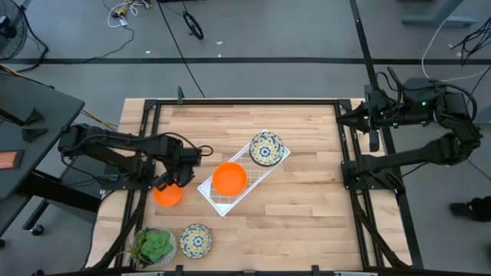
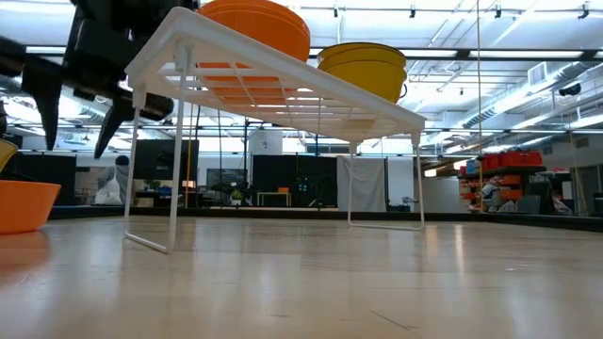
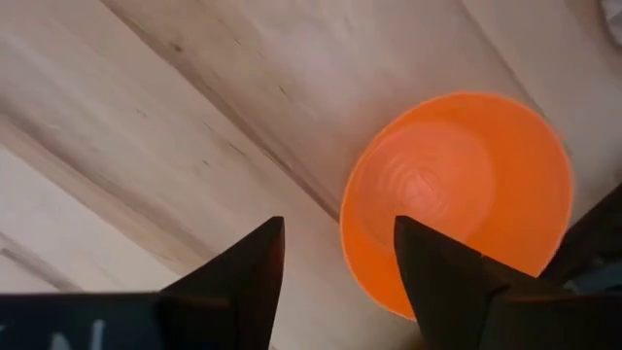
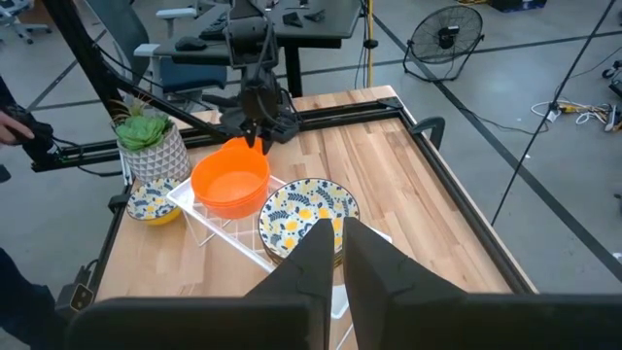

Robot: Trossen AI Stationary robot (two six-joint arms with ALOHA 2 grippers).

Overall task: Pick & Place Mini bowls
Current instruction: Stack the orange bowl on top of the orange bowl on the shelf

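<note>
An orange bowl [image 3: 457, 194] sits on the bare wooden table [image 1: 307, 207] right under the left gripper [image 1: 170, 181], whose two dark fingers [image 3: 442, 277] stand apart above the far rim, not touching it, with nothing between them. From above, this bowl lies at the table's left side, just beside the near-left end of the white wire rack [image 1: 222, 205]. A second orange bowl [image 1: 229, 178] rests on the rack's left half, and a white bowl with blue and yellow flowers [image 1: 266, 148] sits on its right end. Another flowered bowl [image 1: 196, 240] stands on the table near the front edge, just beside a potted green plant [image 1: 153, 246]. The right gripper [image 4: 328, 255] is pulled back beyond the table's right edge, its fingers close together and holding nothing.
</note>
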